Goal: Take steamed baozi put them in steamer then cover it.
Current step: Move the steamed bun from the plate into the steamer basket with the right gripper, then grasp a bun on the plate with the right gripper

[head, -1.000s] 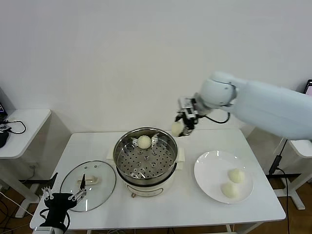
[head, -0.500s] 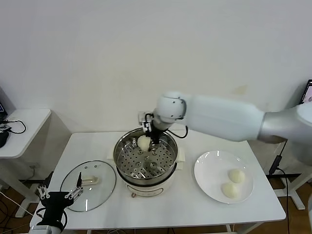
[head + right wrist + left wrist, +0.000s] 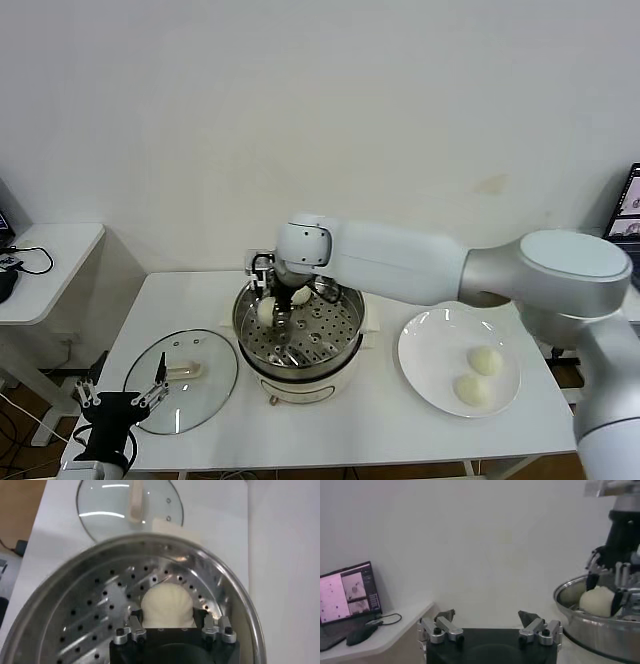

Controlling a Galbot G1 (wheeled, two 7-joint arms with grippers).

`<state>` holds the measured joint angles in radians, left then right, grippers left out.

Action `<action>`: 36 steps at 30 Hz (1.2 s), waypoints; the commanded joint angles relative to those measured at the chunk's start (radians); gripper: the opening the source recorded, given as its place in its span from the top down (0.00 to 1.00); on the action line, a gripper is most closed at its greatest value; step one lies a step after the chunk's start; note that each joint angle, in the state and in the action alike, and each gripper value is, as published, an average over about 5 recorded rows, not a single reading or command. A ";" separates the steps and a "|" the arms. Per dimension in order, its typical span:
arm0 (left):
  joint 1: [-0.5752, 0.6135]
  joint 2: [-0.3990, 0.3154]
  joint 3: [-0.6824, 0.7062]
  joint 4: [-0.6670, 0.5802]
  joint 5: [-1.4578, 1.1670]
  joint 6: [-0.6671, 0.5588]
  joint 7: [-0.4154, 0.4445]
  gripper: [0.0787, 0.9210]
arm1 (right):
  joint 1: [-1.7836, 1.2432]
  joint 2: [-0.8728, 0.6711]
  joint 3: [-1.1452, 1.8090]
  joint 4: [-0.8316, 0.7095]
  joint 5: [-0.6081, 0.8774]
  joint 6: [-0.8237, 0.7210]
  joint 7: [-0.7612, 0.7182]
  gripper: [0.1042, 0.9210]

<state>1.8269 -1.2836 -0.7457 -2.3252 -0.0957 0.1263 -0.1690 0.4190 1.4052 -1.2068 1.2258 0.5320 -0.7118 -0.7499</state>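
Baozi count: four smooth, round, cream-white buns in all.
In the steamer: two, namely the held baozi (image 3: pixel 266 311) low over the perforated tray on its left side, and the loose baozi (image 3: pixel 300 296) at the far side of the tray.
On the plate: two plate baozi (image 3: pixel 485 360), one just in front of the other, on the flat round white plate (image 3: pixel 425 345) to the right of the pot.
Steamer (image 3: pixel 345 330): one, round, shiny stainless steel, tray dotted with holes, on a white base, mid-table.
Cover (image 3: pixel 205 385): one, round clear glass, metal rim, cream bar handle, flat on the table left of the steamer.
Right gripper (image 3: pixel 172 625): inside the steamer, fingers clamped either side of the held baozi.
Left gripper (image 3: pixel 490 622): parked well above the table's front-left corner near the cover, fingers spread wide, holding nothing.
Table (image 3: pixel 380 420): one, white, smooth top.
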 commanded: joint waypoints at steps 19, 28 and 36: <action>-0.003 0.009 -0.002 0.001 -0.006 0.001 0.001 0.12 | 0.141 -0.126 -0.002 0.090 -0.074 0.011 -0.146 0.12; -0.015 0.026 0.007 -0.001 -0.014 0.014 0.006 0.12 | 0.319 -0.467 -0.076 0.338 -0.187 0.163 -0.327 0.12; -0.023 0.044 0.026 -0.011 -0.012 0.028 0.012 0.12 | 0.300 -0.840 -0.109 0.527 -0.329 0.284 -0.386 0.12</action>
<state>1.8042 -1.2424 -0.7243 -2.3348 -0.1085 0.1527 -0.1573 0.6625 0.9679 -1.2816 1.5339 0.3376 -0.5581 -1.0328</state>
